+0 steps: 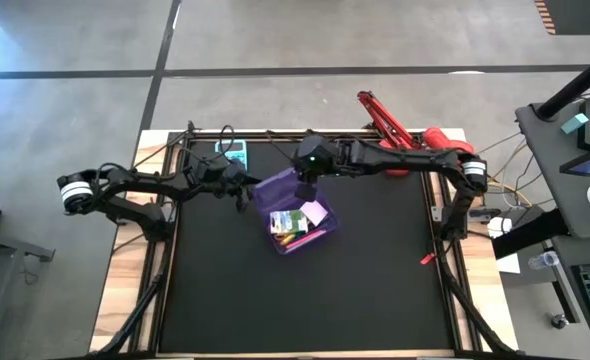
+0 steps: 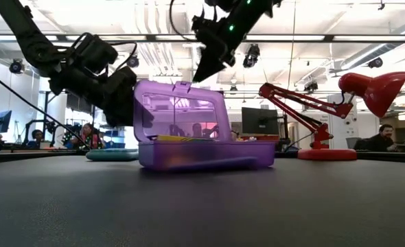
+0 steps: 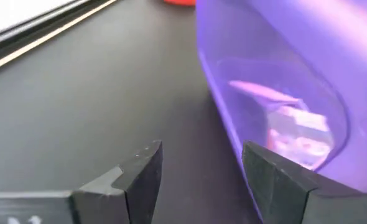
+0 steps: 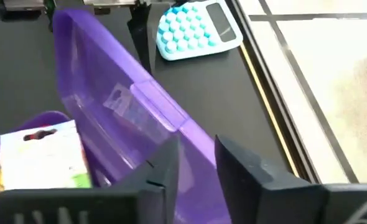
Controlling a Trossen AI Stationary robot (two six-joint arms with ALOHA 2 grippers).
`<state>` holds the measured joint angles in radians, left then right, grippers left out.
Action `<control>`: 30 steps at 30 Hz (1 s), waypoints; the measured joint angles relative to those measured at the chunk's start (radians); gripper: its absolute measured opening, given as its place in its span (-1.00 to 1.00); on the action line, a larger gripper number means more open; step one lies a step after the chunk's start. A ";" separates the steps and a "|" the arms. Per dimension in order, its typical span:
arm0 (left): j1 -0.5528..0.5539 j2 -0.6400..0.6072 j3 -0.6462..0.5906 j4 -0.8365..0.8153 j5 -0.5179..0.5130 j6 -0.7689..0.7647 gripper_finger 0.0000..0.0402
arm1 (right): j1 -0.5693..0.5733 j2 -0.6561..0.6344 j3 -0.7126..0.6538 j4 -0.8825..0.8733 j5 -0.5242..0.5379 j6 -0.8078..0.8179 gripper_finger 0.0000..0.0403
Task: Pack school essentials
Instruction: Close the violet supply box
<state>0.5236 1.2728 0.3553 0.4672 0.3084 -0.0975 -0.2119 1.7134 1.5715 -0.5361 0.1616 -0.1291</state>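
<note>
A clear purple case (image 1: pixel 297 215) stands mid-table, its lid (image 2: pixel 180 110) raised upright over the base (image 2: pixel 209 156). Inside lie a green-and-white packet (image 4: pixel 41 155), a pink piece (image 1: pixel 315 212) and some pens (image 1: pixel 287 236). My left gripper (image 3: pixel 202 177) is open, low at the lid's left end, with one finger (image 3: pixel 277 180) close beside the purple wall (image 3: pixel 308 74). My right gripper (image 4: pixel 196 171) hovers just above the lid's top edge (image 4: pixel 171 118). Its fingers stand a little apart with nothing between them. My left gripper comes level from the table's left, and its one finger stands right beside the lid's outer wall. Whether it touches the lid I cannot tell. Nothing is between its fingers.
A light-blue calculator (image 4: pixel 196 28) lies behind the case at the far left. A red desk lamp (image 2: pixel 340 103) stands at the far right corner. A small red thing (image 1: pixel 427 259) lies by the right edge. The black mat's near half (image 1: pixel 295 300) is bare.
</note>
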 joint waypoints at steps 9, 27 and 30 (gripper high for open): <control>-0.010 0.000 0.002 0.117 0.109 -0.024 0.02 | -0.004 -0.085 0.000 -0.043 0.038 0.109 -0.23; -0.238 0.000 0.000 0.127 0.162 -0.027 0.02 | 0.044 -0.026 -0.023 -0.248 0.117 0.307 -0.33; -0.268 0.001 -0.001 0.118 0.160 -0.027 0.02 | 0.077 -0.026 -0.037 -0.273 0.117 0.337 -0.33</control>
<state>0.2552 1.2735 0.3542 0.5852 0.4684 -0.1249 -0.1350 1.6878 1.5346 -0.8087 0.2785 0.2081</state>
